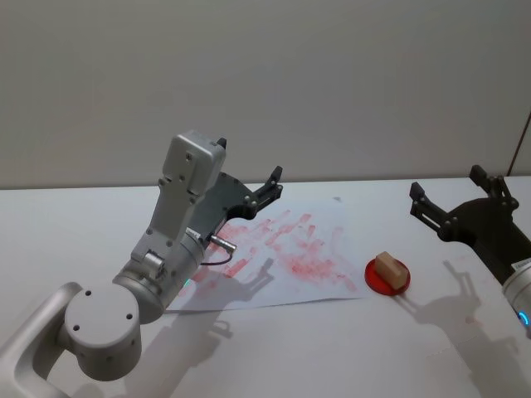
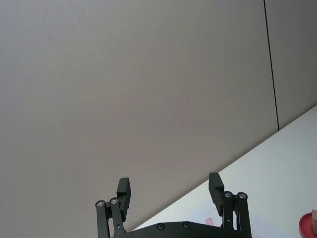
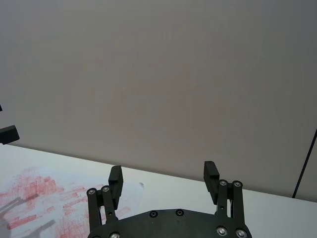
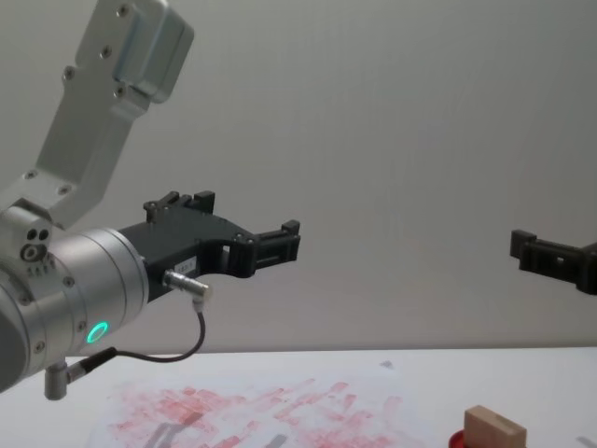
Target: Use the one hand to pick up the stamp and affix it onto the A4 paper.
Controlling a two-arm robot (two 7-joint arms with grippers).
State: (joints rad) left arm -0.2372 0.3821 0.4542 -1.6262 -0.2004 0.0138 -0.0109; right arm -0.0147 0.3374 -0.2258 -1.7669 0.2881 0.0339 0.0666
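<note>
One stamp (image 1: pixel 387 266) atop red ink pad (image 1: pixel 374 283)

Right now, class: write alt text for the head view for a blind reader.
The stamp sits on a red ink pad beside the A4 paper covered in red prints. The left gripper hovers open over the paper; the right gripper hangs open, right of the pad.

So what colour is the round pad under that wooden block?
The ink pad is red, clearest in the head view.
</note>
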